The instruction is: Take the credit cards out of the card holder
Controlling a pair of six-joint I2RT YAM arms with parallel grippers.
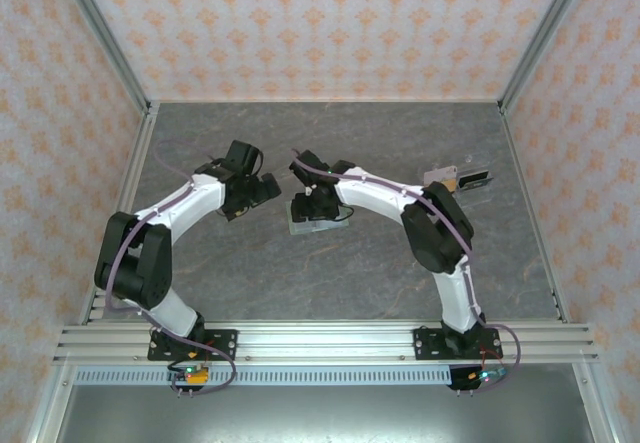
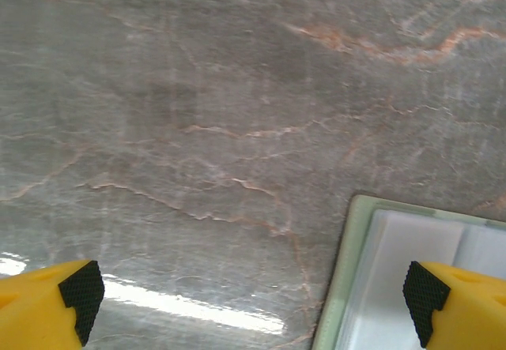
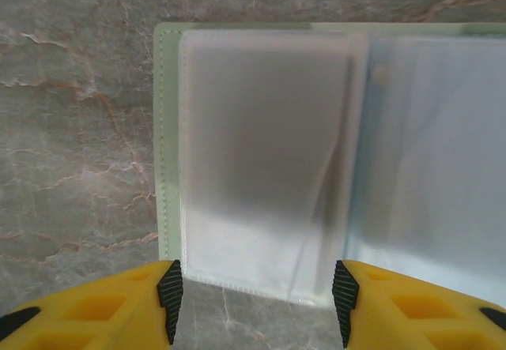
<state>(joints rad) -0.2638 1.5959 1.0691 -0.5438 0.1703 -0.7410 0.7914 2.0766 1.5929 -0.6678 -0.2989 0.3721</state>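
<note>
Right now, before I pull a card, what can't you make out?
Right wrist: dark patch in the card holder pocket, blurred by frosted plastic; card or shadow, cannot tell.
Top: right gripper covers the holder's pockets.
Top: loose cards too small to count.
Left wrist: holder cut off at the frame corner.

The card holder (image 3: 168, 129) lies open and flat across the centre and right of the right wrist view. It has a sage-green border and frosted pale pockets, one perhaps holding a dark card (image 3: 261, 129). Loose credit cards (image 1: 458, 177), dark and orange, lie flat at the overhead frame's right-centre.
</note>
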